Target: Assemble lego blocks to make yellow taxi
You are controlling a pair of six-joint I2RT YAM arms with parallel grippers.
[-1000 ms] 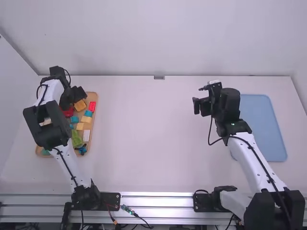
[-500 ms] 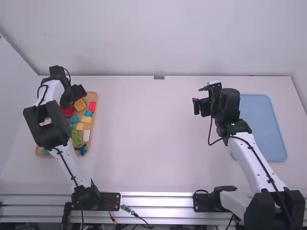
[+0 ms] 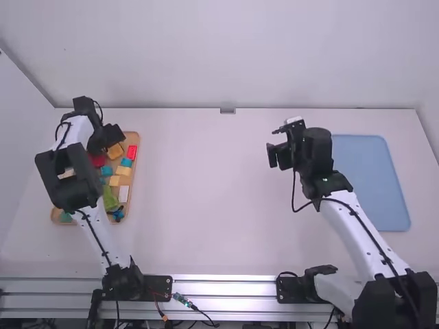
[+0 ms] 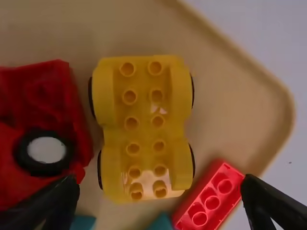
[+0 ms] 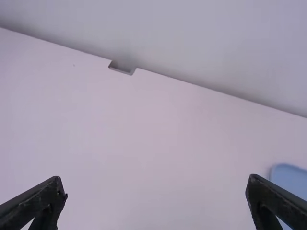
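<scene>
Over the far end of the wooden tray (image 3: 136,152), my left gripper (image 3: 114,137) hangs above a yellow piece (image 3: 115,150). The left wrist view has this yellow wheeled car base (image 4: 143,124) with studs facing up, and my left gripper (image 4: 160,199) stands open with nothing between its fingers. My right gripper (image 3: 278,156) is above the table right of the middle, also open; in the right wrist view, bare table lies beneath the right gripper (image 5: 156,189).
Beside the car base lie a red vehicle (image 4: 43,124) and a red brick (image 4: 209,196). Nearer in the tray are teal, yellow, white and green pieces (image 3: 110,199). A blue mat (image 3: 377,181) lies at the table's right.
My right gripper has moved a little to the left. The left arm has shifted only very slightly, and the tray's pieces stay put.
</scene>
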